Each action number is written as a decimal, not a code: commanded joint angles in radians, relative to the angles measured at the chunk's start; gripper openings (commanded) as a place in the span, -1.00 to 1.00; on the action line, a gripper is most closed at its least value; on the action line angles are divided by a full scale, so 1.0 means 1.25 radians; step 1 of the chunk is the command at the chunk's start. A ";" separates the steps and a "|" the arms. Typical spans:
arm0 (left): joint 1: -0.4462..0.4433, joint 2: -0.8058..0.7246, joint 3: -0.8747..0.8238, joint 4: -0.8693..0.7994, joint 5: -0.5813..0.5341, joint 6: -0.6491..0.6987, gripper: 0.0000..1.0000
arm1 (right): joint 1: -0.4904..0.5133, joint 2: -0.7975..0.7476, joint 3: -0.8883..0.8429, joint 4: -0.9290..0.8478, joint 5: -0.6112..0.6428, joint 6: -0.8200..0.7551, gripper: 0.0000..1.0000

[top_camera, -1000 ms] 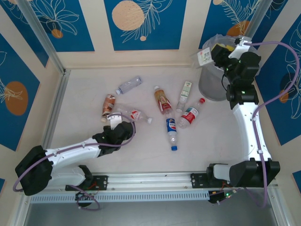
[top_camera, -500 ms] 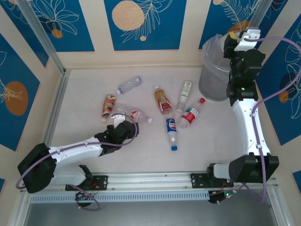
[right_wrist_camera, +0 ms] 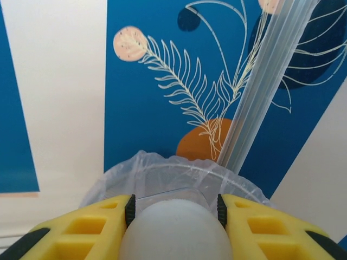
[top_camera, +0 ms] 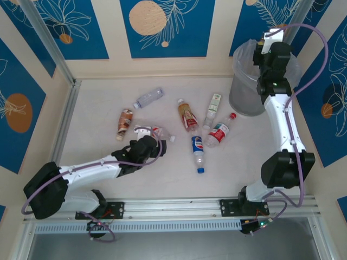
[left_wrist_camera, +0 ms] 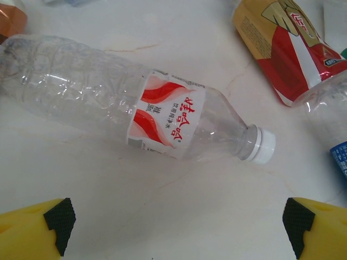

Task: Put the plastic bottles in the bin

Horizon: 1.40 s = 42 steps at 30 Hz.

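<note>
We look down on a pale table (top_camera: 244,168) walled in by blue-and-cream panels (top_camera: 162,27). At its far right corner stands the grey bin (top_camera: 238,100), lined with a crinkly clear bag. The right arm (top_camera: 282,119) rises along the right edge and bends over the bin's top, while the left arm (top_camera: 87,172) lies low across the near left of the table. Seven bottles lie on their sides around the middle of the table, two of them close to the bin: a plain clear one (top_camera: 148,97) farthest back, a brown-labelled one (top_camera: 124,122) to the left, a red-and-white one (top_camera: 156,131), an orange-and-red one (top_camera: 187,115), a green-and-white one (top_camera: 213,110), a red-capped one (top_camera: 219,131) and a blue-labelled one (top_camera: 198,150) nearest us. The left claw (left_wrist_camera: 179,222) stands wide and holds nothing. In its wrist view the red-and-white bottle lies crosswise just beyond the yellow fingertips (left_wrist_camera: 54,222), white cap to the right, not touching them. The right claw (right_wrist_camera: 174,211) is clamped narrow on an eighth bottle, the held bottle (right_wrist_camera: 173,238), of which we see only a pale rounded end. The bin's bag-lined rim curves just beyond those fingers in the right wrist view.
</note>
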 commanded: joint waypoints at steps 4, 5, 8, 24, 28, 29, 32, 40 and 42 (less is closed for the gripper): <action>0.008 0.003 0.011 0.021 0.015 0.009 0.99 | 0.026 0.094 0.120 -0.130 0.067 -0.049 -0.36; 0.009 0.003 0.010 0.019 0.015 0.009 0.99 | 0.027 0.110 0.131 -0.147 0.068 -0.046 -0.35; 0.010 0.003 0.009 0.015 0.015 0.007 0.99 | 0.026 0.157 0.162 -0.188 0.096 -0.048 -0.33; 0.009 -0.013 0.001 -0.020 -0.011 -0.016 0.99 | -0.064 0.413 0.473 -0.517 0.022 0.120 -0.11; 0.009 -0.020 -0.001 -0.027 -0.015 -0.020 0.99 | -0.074 0.467 0.528 -0.557 0.019 0.132 -0.04; 0.009 -0.022 -0.002 -0.030 -0.018 -0.023 0.99 | -0.077 0.479 0.542 -0.568 0.017 0.137 -0.02; 0.010 -0.030 -0.007 -0.034 -0.020 -0.027 0.99 | -0.083 0.511 0.577 -0.600 0.003 0.150 0.06; 0.010 -0.048 -0.017 -0.044 -0.036 -0.029 0.99 | -0.083 0.531 0.613 -0.627 -0.024 0.169 0.28; 0.009 -0.049 -0.017 -0.044 -0.038 -0.029 0.99 | -0.082 0.528 0.624 -0.636 -0.029 0.177 0.31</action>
